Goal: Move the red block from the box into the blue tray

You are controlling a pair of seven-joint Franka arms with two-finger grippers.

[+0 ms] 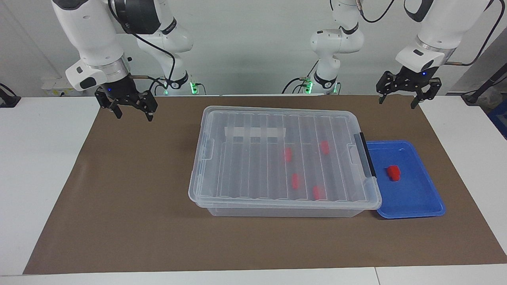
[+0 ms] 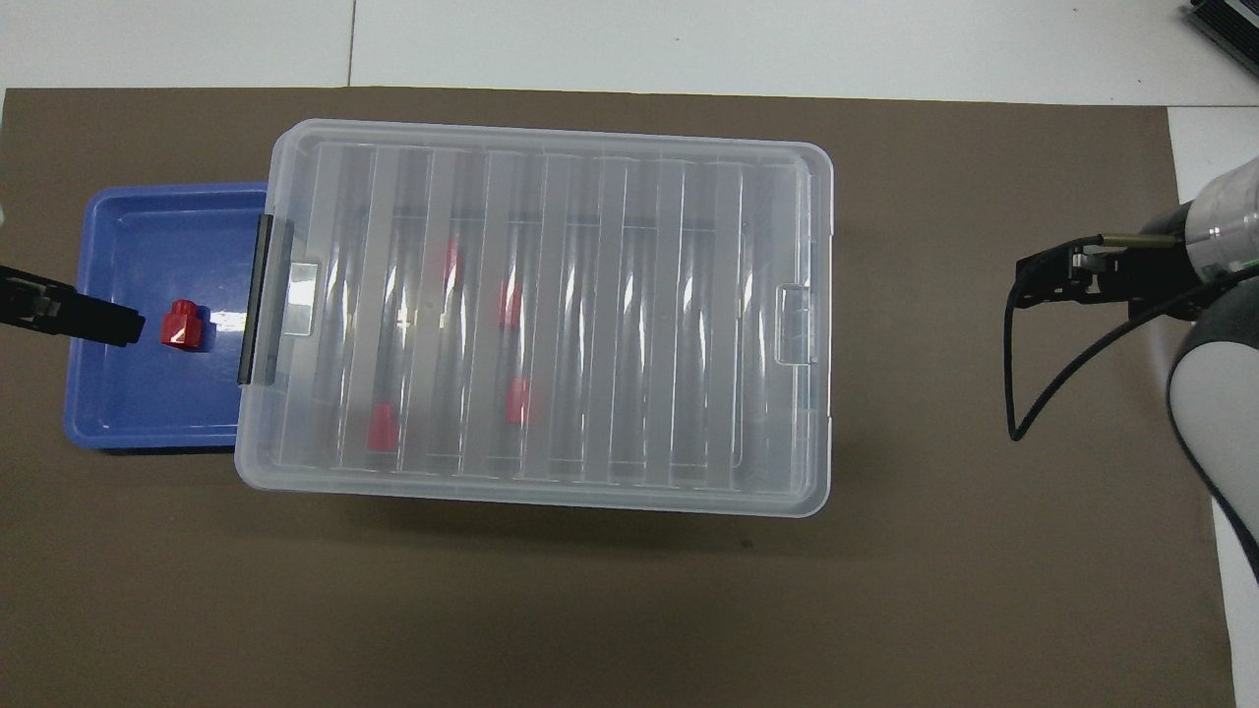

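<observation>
A: Already one red block is seen lying in the blue tray, just beside the box; four more stay under its closed lid.

B: Noted. Left gripper and right gripper are held up, spread open, empty. Nothing further should be disturbed; only the lid bars the rest.

We see a bright red block against the blue tray, its plain colour broken only by a white glare patch. The box is clear, its lid ribbed in pale stripes, with a black latch handle at the tray's end. Four more red blocks show dimly through the lid. The mat is flat brown, the table white. Both grippers, left and right, are black below white arms.
</observation>
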